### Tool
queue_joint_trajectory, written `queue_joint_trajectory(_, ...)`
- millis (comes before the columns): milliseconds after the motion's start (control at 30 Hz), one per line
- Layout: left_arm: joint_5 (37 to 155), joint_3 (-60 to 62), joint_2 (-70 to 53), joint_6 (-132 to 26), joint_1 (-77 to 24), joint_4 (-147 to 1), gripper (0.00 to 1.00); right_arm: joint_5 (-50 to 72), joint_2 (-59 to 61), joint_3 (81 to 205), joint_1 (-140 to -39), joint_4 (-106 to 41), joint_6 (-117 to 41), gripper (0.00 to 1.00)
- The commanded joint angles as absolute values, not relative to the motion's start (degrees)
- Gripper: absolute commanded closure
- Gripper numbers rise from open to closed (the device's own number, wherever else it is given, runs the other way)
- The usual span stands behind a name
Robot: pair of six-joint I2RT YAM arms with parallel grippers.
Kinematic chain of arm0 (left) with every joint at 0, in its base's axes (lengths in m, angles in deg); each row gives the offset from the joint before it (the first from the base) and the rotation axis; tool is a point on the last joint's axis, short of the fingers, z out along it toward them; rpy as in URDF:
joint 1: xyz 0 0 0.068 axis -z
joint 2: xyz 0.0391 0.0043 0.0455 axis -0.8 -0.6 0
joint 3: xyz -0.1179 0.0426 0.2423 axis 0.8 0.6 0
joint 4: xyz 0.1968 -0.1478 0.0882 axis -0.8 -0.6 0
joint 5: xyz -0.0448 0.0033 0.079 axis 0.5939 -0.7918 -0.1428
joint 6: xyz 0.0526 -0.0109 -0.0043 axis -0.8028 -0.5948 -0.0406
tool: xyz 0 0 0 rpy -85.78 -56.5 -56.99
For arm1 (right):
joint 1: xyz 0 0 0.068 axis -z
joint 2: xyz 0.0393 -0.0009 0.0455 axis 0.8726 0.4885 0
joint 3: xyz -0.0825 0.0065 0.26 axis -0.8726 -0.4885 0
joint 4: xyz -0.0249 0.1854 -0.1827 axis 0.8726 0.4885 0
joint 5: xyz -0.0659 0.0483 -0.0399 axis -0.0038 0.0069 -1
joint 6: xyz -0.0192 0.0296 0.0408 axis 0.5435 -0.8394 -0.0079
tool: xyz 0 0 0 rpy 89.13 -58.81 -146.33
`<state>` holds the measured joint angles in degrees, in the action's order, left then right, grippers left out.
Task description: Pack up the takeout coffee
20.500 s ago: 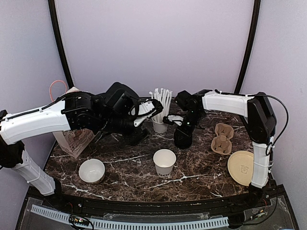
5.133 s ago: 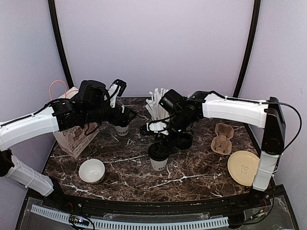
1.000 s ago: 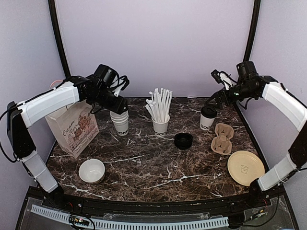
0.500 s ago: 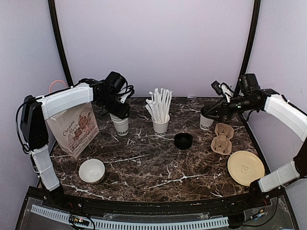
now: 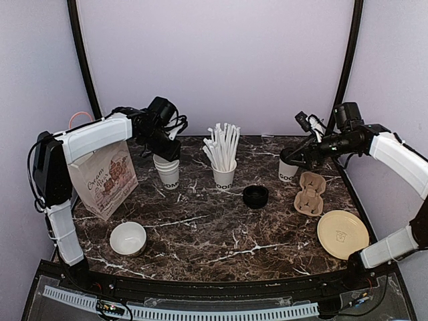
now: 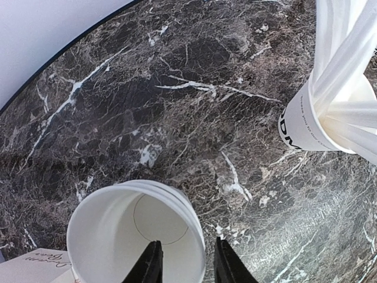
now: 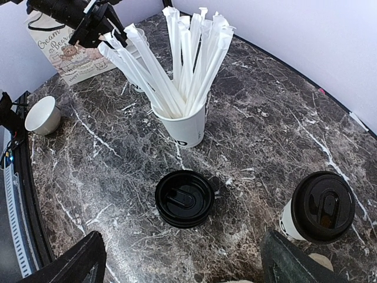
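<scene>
Nearest the arm bases in the overhead view, a low white bowl (image 5: 127, 238) sits lower left. A tan round plate (image 5: 343, 234) with a faint printed mark lies lower right. Behind the plate is a brown pulp cup carrier (image 5: 311, 192), empty, and at centre a loose black lid (image 5: 255, 195) lies flat on the dark marble table (image 5: 200, 241).

Further back, a printed paper bag (image 5: 100, 177) stands at the left, its handle partly behind the arm. A white cup of wrapped straws (image 5: 224, 175) stands mid-table.

Left of the straws is an open paper cup (image 6: 135, 233) with no lid. Several nested rims show at its mouth, so it may be a stack. The left gripper (image 6: 184, 263) hangs over it, jaws parted and straddling the right wall, one finger over the inside and one outside. Only the fingertips show at the frame's bottom edge, so contact is unclear.

At the far right, a lidded coffee cup (image 5: 288, 170) stands just behind the carrier. The right gripper (image 5: 294, 158) is above it and hides part of the lid in the overhead view. In the right wrist view its fingers (image 7: 76, 262) spread wide at the bottom corners, cut off by the frame, holding nothing.
</scene>
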<state>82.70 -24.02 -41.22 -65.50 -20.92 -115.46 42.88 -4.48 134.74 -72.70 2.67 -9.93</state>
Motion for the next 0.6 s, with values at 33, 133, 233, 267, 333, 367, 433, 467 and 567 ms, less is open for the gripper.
queue_joint_trajectory(33,85.46,-25.47,-42.31,-66.41,-22.08,-116.26,0.67,43.32,-6.02,134.42,-72.45,0.85,-9.28,0.08)
queue_joint_trajectory(133,86.48,-25.27,-42.44,-66.27,-22.11,-116.47,0.68,43.19,-6.06,134.47,-72.45,0.88,-9.29,0.08)
queue_joint_trajectory(233,86.02,-25.15,-42.51,-66.42,-22.1,-116.79,0.75,43.15,-6.09,134.53,-72.45,0.97,-9.29,0.08)
queue_joint_trajectory(267,85.96,-25.06,-42.49,-66.4,-22.1,-116.81,0.79,43.07,-6.12,134.45,-72.47,0.88,-9.31,0.08)
queue_joint_trajectory(333,85.96,-25.03,-42.47,-66.33,-22.1,-116.71,0.84,43.06,-6.07,134.35,-72.45,0.83,-9.29,0.08)
queue_joint_trajectory(367,85.97,-25.03,-42.42,-66.27,-22.1,-116.75,0.86,43.06,-6.07,134.34,-72.51,0.87,-9.28,0.09)
queue_joint_trajectory(433,85.93,-25.03,-42.38,-66.28,-22.1,-116.93,0.87,42.93,-6.15,134.34,-72.45,0.9,-9.28,0.09)
queue_joint_trajectory(467,85.84,-25.03,-42.38,-66.15,-22.1,-117.01,0.87,42.89,-6.22,134.42,-72.49,0.88,-9.27,0.09)
queue_joint_trajectory(567,85.54,-24.99,-42.5,-65.97,-22.1,-117.64,0.87,42.72,-6.25,134.43,-72.45,0.93,-9.19,0.09)
